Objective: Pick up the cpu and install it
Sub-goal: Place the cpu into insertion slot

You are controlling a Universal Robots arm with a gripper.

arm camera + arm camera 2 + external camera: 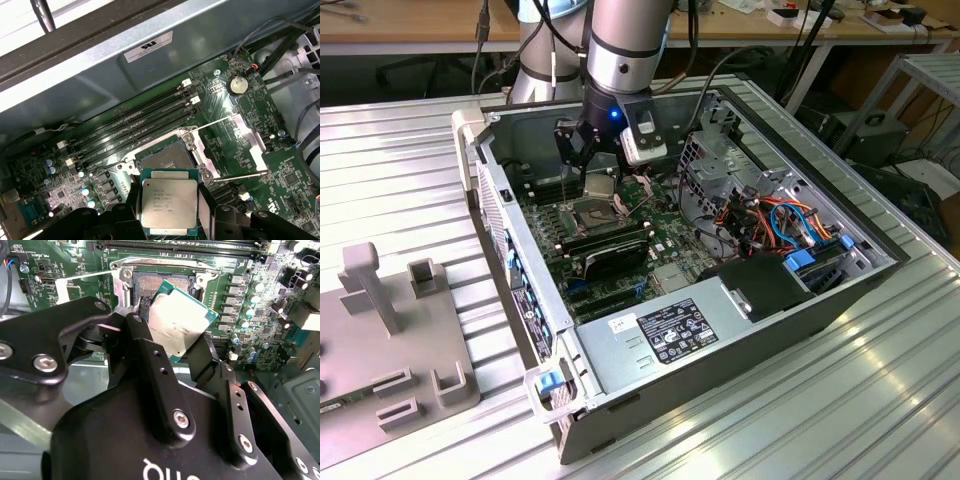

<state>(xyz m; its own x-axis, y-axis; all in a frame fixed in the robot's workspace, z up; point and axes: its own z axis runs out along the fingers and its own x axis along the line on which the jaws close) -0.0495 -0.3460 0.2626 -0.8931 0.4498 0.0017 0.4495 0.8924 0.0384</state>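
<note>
Ribbed metal tabletop (820, 400) spread across the lower frame and left side; wooden workbench (410, 28) along the top edge, dark underneath; grey metal shelf (930, 72) at upper right.

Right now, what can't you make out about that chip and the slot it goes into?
1. Underside of the cpu: faces away in both wrist views.
2. Part of the socket: covered by the cpu in the first wrist view.
3. Gap between cpu and socket: hard to judge in the exterior view.
</note>
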